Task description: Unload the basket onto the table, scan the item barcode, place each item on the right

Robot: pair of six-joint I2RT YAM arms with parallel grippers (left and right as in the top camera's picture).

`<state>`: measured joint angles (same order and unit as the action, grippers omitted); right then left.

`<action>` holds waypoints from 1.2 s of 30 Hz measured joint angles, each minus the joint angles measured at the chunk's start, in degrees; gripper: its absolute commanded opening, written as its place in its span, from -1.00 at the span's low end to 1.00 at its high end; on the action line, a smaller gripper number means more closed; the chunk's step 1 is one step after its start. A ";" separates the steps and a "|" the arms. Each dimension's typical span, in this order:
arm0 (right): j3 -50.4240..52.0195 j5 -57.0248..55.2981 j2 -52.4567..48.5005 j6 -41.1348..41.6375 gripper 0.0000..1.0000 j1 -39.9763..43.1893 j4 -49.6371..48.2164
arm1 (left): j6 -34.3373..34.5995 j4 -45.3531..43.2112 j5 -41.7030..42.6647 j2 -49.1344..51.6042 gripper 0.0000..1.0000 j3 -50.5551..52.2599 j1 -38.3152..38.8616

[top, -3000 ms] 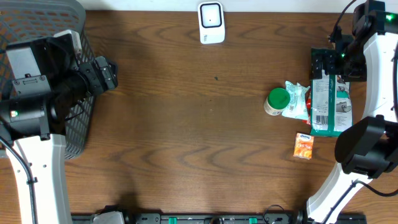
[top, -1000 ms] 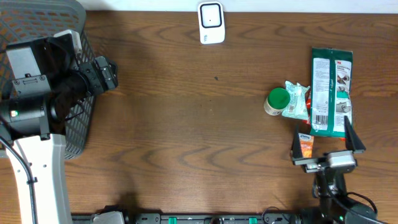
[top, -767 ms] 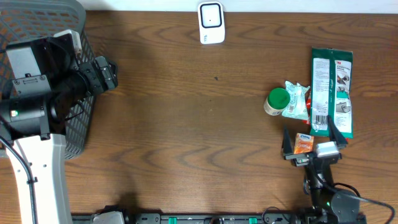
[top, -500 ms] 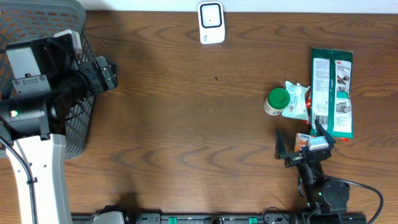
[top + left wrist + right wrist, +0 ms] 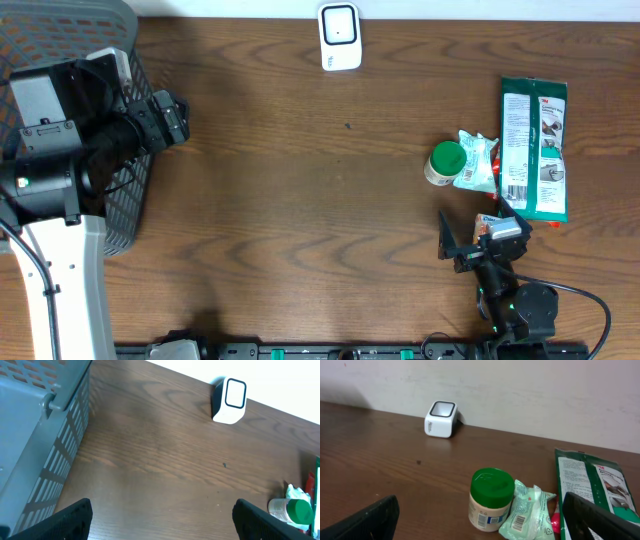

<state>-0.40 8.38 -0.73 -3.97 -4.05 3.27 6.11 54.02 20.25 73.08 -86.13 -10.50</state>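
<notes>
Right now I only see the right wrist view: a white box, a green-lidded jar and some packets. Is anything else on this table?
Observer: Yes. A small orange packet lies mostly hidden beneath the right tool, below the edge of your picture.
Visitor: Where is that compared with the jar?
Observer: On the robot's side of the jar, close to the near end of the long green pouch.
Visitor: And what is the other arm doing?
Observer: The left tool hovers open at the far left of the table, right beside a grey mesh basket.
</notes>
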 measured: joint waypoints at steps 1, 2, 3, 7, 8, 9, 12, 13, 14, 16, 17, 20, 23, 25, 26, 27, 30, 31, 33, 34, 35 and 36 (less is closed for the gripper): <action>0.00 0.00 0.00 0.02 0.99 0.00 0.00 | 0.00 0.00 0.00 0.00 0.79 0.00 0.00; 0.00 0.00 0.00 0.00 0.99 0.00 0.00 | 0.00 0.00 0.00 0.00 0.79 0.00 0.00; 0.00 0.00 0.00 0.00 0.99 0.00 0.00 | 0.00 0.00 0.00 0.00 0.79 0.00 0.00; 0.00 0.00 0.00 0.02 0.99 0.00 0.00 | 0.00 0.00 0.00 0.00 0.80 0.00 0.00; 0.00 0.00 0.00 0.00 0.99 0.00 0.00 | 0.00 0.00 0.00 0.00 0.80 0.00 0.00; 0.00 0.00 0.00 0.02 0.99 0.00 0.00 | 0.00 0.00 0.00 0.00 0.79 0.00 0.00; 0.00 0.00 0.00 0.02 0.98 0.00 0.00 | 0.02 0.02 0.00 -0.26 0.79 0.00 0.00; 0.00 0.00 0.00 0.02 0.99 0.00 0.00 | 0.00 0.00 0.00 -0.68 0.79 0.02 0.00; 0.00 0.00 0.00 0.02 0.99 0.00 0.00 | 0.00 0.02 0.00 -1.49 0.80 0.02 0.00; 0.00 0.00 0.00 0.02 0.98 0.02 0.00 | 0.00 0.02 -0.02 -5.95 0.79 0.02 0.00; 0.00 0.00 0.00 0.02 0.99 0.00 0.00 | 0.00 0.00 0.00 -8.20 0.80 0.02 0.00; 0.00 0.04 0.02 0.02 0.99 0.00 -0.02 | 0.02 0.22 -0.28 -17.27 0.80 0.02 0.00; 0.00 0.07 0.02 0.02 0.99 0.00 0.02 | 0.00 1.57 -1.09 -25.53 0.79 0.00 0.00; 0.00 0.07 0.02 0.02 0.99 0.00 0.00 | 0.00 2.25 -1.29 -30.51 0.79 0.00 0.00; 0.00 0.09 0.02 0.02 0.99 0.00 0.00 | 0.00 2.40 -1.29 -32.44 0.79 -0.02 0.00; 0.00 0.09 0.02 0.02 0.99 0.02 0.00 | 0.00 2.69 -1.33 -34.23 0.79 -0.02 0.00; 0.00 0.20 0.00 0.02 0.99 0.00 -0.02 | 0.00 5.77 -2.01 -37.55 0.79 -0.04 0.00; 0.00 0.20 0.02 0.02 0.98 0.00 -0.02 | 0.00 7.65 -2.25 -38.60 0.80 -0.04 0.00; 0.00 0.22 0.00 0.02 0.99 0.02 0.02 | -0.02 10.62 -2.58 -41.27 0.79 -0.04 0.00; 0.00 0.20 0.00 0.02 0.99 0.00 -0.02 | 0.00 11.50 -2.64 -42.77 0.79 0.07 0.00; 0.00 0.22 0.00 0.02 0.98 0.00 0.02 | 0.00 11.82 -2.82 -44.19 0.80 0.31 0.00; 0.00 0.22 0.00 0.02 0.99 0.00 -0.02 | 0.00 11.85 -3.13 -46.51 0.80 0.90 0.00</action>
<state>-0.40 8.60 -0.73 -3.95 -4.05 3.25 6.11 65.87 17.12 26.57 -85.23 -10.50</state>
